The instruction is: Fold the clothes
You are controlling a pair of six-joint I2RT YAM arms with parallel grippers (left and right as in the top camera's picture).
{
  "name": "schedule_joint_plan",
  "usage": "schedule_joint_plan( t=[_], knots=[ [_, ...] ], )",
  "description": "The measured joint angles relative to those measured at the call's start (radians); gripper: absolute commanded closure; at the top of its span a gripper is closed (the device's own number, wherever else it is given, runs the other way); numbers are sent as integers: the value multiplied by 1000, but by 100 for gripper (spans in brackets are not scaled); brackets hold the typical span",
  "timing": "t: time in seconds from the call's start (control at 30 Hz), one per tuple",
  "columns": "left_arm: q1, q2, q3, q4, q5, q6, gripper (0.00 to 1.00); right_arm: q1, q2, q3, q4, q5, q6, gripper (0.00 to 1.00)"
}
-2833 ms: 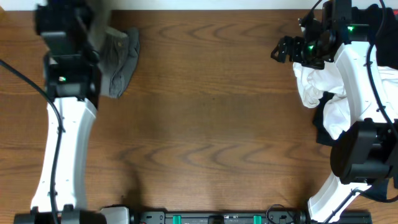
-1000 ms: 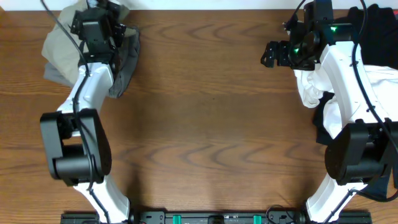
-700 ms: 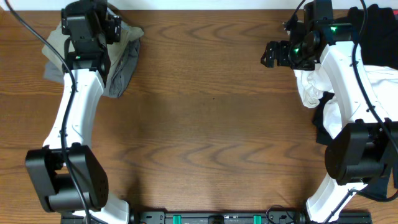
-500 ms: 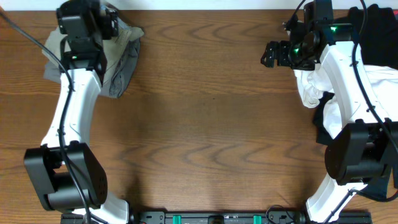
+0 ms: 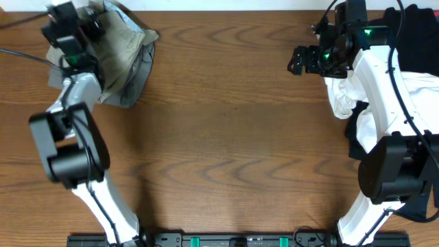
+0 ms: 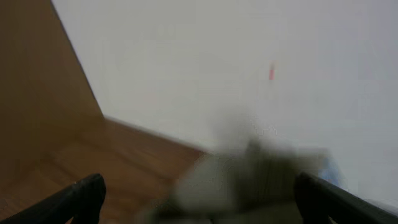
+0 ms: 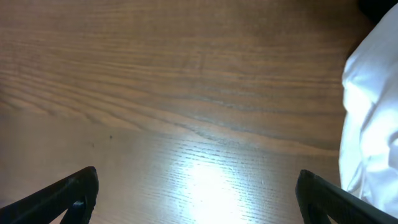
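A heap of olive and grey clothes lies at the table's far left corner. My left gripper hovers open over the heap's far left part, close to the wall. In the blurred left wrist view the olive cloth lies between and below the open left gripper, not gripped. A pile of white clothes and black clothes lies at the far right. My right gripper stands open just left of it over bare wood. The right wrist view has white cloth at its right edge and nothing in the right gripper.
A white wall runs along the table's far edge, right behind the left gripper. Brown wooden tabletop spreads between the two piles. The right arm lies across the white clothes.
The left arm has swung, and its gripper has come down above the olive heap. The right arm has stayed still. The left gripper has opened; the right remains open.
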Motion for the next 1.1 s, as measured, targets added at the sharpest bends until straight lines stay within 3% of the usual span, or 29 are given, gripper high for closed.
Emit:
schedule_joint_plan(
  t=[0.23,0.47,0.63,0.93,1.1],
  knots=[
    [-2,197,2,-28,0,-6,2,28,0,0,-1,0,-1,1],
    [-3,208,23,-43,0,-8,2,33,0,0,-4,0,-13,1],
    [-15,153,16,-63,0,-8,2,33,0,0,-3,0,-18,1],
    [-130,-111,11,-67,1,-7,2,33,0,0,-2,0,-20,1],
    [-169,-98,21,-158,1,-7,2,33,0,0,-4,0,-20,1]
  ],
)
